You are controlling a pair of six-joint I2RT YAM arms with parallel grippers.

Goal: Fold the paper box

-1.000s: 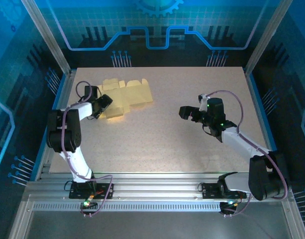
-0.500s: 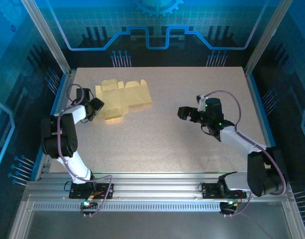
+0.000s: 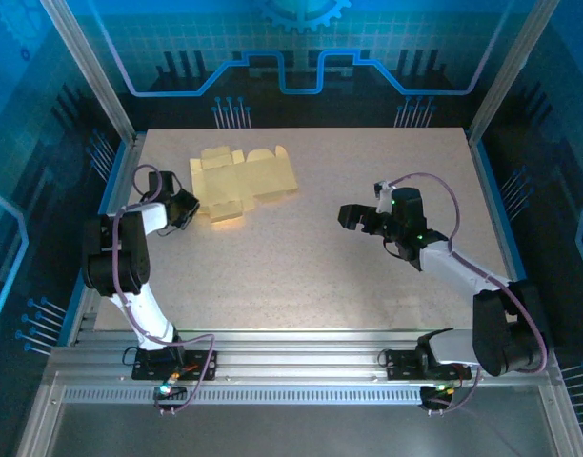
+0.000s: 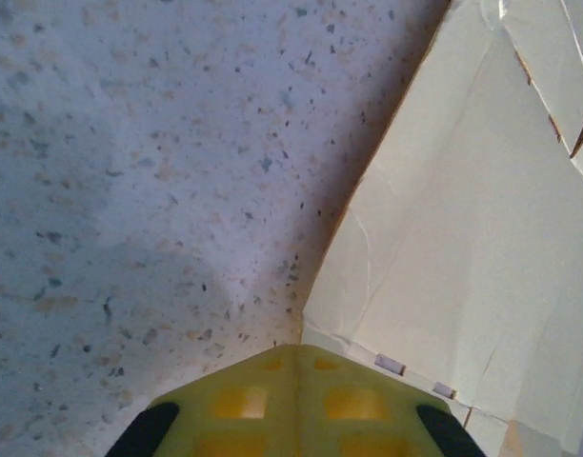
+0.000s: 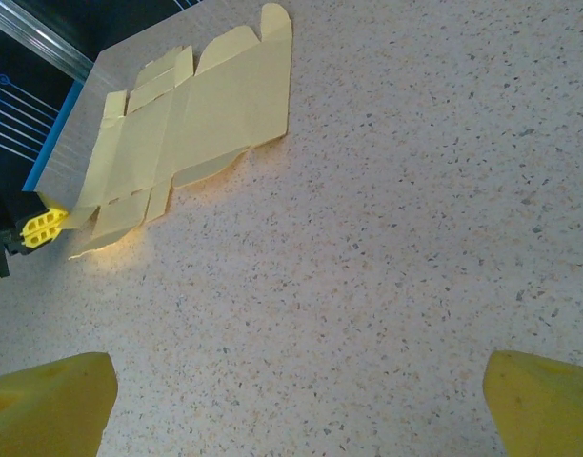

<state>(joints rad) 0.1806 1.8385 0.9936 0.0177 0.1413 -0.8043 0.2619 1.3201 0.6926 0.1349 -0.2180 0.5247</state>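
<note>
The paper box (image 3: 242,181) is a flat pale yellow die-cut sheet with flaps and tabs, lying at the table's far left. In the right wrist view the paper box (image 5: 206,119) sits at the upper left with its near-left corner slightly lifted. My left gripper (image 3: 185,204) is at the sheet's left edge. Its yellow fingers (image 4: 234,405) are pressed together, and the corner of the paper box (image 4: 463,238) runs in under their tips, at my left gripper (image 4: 298,348). My right gripper (image 3: 349,215) hovers mid-table, right of the sheet, open (image 5: 291,409) over bare table.
The speckled table (image 3: 311,267) stretches between the two arms. A metal frame post (image 3: 120,143) and the table's left edge lie close behind the left gripper. Blue enclosure walls surround the work area.
The left gripper drew back leftward from over the sheet to its left edge. The sheet shifted and turned slightly. The right gripper edged a little left.
</note>
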